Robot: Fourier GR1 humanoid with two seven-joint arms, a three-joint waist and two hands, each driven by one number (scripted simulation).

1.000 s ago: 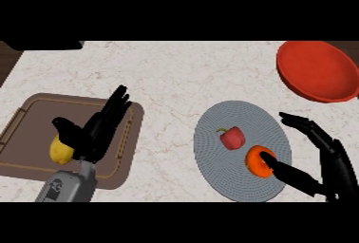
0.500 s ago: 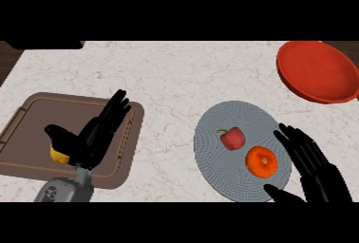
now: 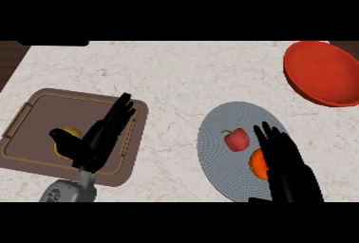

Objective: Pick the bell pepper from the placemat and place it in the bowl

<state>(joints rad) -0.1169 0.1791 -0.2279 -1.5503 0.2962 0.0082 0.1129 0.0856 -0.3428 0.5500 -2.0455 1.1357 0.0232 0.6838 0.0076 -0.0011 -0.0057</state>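
Note:
A small red bell pepper (image 3: 237, 139) with a green stem lies on the round grey placemat (image 3: 217, 123). Beside it on the mat lies an orange fruit (image 3: 258, 163), partly hidden by my right hand (image 3: 284, 163). That hand is open, its fingers straight and pointing up the view, fingertips just right of the pepper and apart from it. The red bowl (image 3: 325, 72) stands at the far right of the counter. My left hand (image 3: 101, 137) is open over the brown tray, fingers straight.
A brown tray (image 3: 42, 107) lies at the left with a yellow fruit (image 3: 67, 144) on it, partly behind my left hand. Pale marble counter spreads between the tray and the placemat. A dark strip runs along the counter's left edge.
My right hand has swung leftwards over the placemat, now covering part of the orange fruit with fingertips next to the pepper. The left hand has barely moved.

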